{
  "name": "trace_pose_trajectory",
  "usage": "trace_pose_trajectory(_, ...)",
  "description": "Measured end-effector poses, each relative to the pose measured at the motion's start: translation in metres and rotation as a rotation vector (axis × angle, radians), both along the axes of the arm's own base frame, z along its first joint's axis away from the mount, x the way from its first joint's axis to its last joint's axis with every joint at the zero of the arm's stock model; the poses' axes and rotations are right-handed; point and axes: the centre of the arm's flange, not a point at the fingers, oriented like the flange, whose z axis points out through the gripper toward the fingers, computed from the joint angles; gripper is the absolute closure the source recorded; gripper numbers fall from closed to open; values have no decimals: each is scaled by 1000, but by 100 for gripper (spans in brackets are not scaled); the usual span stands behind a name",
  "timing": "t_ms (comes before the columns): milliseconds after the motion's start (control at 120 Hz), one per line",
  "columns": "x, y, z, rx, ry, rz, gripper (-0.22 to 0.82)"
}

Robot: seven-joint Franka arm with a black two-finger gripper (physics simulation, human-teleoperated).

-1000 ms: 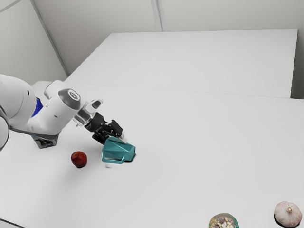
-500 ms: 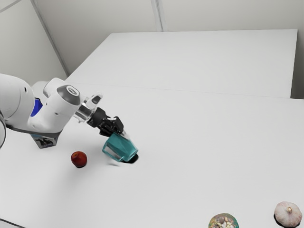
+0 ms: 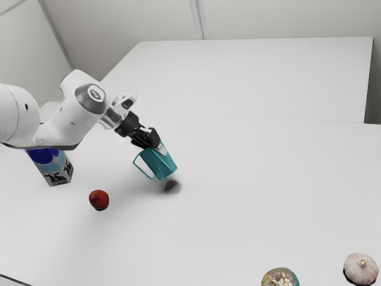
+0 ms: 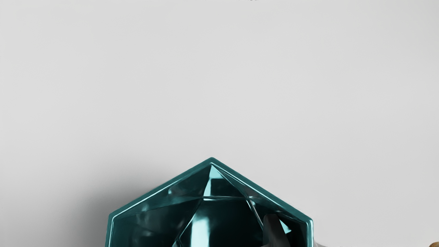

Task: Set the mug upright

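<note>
We held the mug (image 3: pixel 159 164) aloft by its wall, gripper (image 3: pixel 158 146) nearly closed, base slanting away below the jaws.

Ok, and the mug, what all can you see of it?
The mug is teal, faceted and glossy, perhaps glazed, with an angular rim and a handle toward the exterior view's left. It hangs tilted above the table, mouth toward my gripper, which grips its wall, one dark finger inside.

Rounded white arm (image 3: pixel 62 124), black hand (image 3: pixel 158 145)
</note>
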Motion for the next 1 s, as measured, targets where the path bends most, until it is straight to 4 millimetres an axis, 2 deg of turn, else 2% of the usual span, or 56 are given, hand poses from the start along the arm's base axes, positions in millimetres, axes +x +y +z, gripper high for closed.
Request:
trace_pose_trajectory(142, 9, -18, 17, 170, -26, -138, 79)
trace_pose_trajectory(250, 11, -32, 21, 302, -37, -232, 79)
trace_pose_trajectory(375, 11, -35, 20, 426, -49, -293, 79)
trace_pose_trajectory(467, 2, -38, 20, 500, -78, -323, 79)
trace_pose_trajectory(625, -19, -35, 8, 565, -129, -325, 79)
trace_pose_trajectory(1000, -35, -25, -16, 607, -247, -242, 78)
